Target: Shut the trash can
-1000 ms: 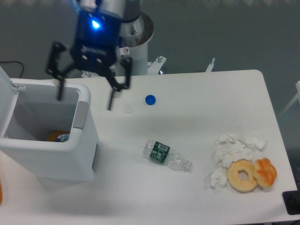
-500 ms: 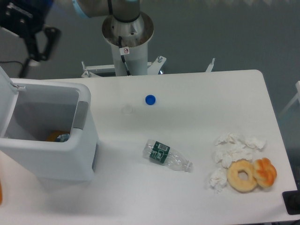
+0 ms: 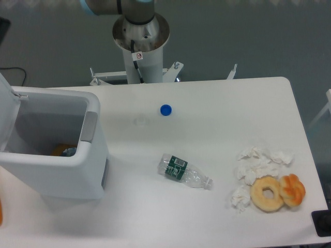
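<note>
The trash can (image 3: 57, 173) is a big white bin at the left of the table. It stands open: its white lid (image 3: 6, 111) is raised upright along the left edge, and the grey latch tab (image 3: 89, 126) shows on the right wall. Orange and blue items (image 3: 64, 151) lie at its bottom. My gripper's fingers are out of frame past the top left corner. Only a dark sliver (image 3: 2, 27) shows at the left edge there, above and behind the bin.
The arm's base column (image 3: 140, 39) stands behind the table. On the table are a blue cap (image 3: 165, 109), a pale cap (image 3: 140, 121), a crushed plastic bottle (image 3: 183, 172), crumpled tissues (image 3: 257, 164), a donut (image 3: 267, 194) and a pastry (image 3: 292, 189).
The gripper swung from above the bin's right rim up and to the left, and has left the frame. The trash can and the table items have not moved.
</note>
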Available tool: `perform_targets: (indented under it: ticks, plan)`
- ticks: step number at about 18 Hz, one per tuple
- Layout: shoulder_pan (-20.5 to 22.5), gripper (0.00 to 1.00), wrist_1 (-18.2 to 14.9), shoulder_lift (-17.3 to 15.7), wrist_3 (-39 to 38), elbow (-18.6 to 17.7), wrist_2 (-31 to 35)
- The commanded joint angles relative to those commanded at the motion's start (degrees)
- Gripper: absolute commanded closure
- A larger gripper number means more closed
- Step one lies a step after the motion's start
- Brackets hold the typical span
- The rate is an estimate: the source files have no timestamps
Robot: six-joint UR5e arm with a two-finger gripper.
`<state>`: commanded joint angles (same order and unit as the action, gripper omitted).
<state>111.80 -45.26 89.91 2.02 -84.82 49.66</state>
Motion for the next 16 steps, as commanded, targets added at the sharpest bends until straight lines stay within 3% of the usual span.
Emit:
perform_targets:
  ticks: [11,16]
  plan:
    - [-3.87,0.0,-0.09,0.27,0.17,-2.63,0.09]
    - [-4.05,0.0,0.0,2.37,0.53,-2.99,0.09]
